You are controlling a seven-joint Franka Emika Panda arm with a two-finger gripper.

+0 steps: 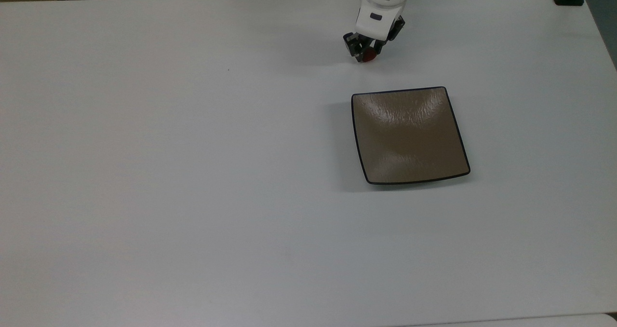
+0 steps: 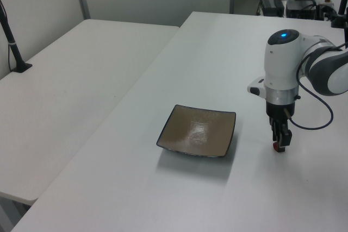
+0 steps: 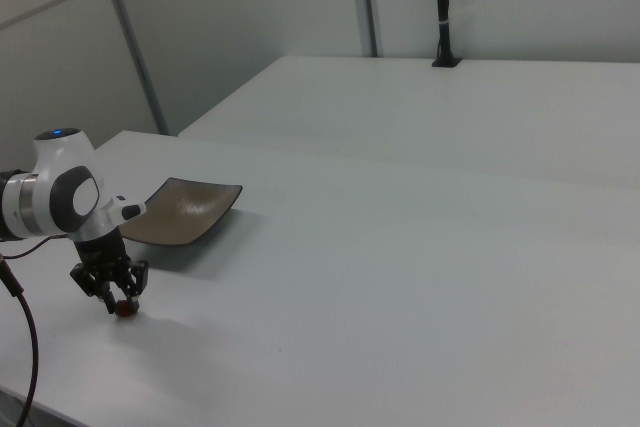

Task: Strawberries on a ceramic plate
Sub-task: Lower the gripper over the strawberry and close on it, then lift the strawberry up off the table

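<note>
Now the fingers (image 1: pixel 355 53) are pinched in on the strawberry (image 1: pixel 369 55), which sits on the white table (image 1: pixel 193 172). The gripper (image 1: pixel 365 53) reaches straight down over it from the white arm (image 2: pixel 281 69). The ceramic plate (image 1: pixel 409 134) lies near the strawberry, apart from it, nothing on it.

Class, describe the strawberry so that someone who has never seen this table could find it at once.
On the white table, find the square brown plate. Beyond its far edge in the top view, the gripper reaches down to the tabletop. The strawberry sits between its fingers: tiny and the one red thing there.
</note>
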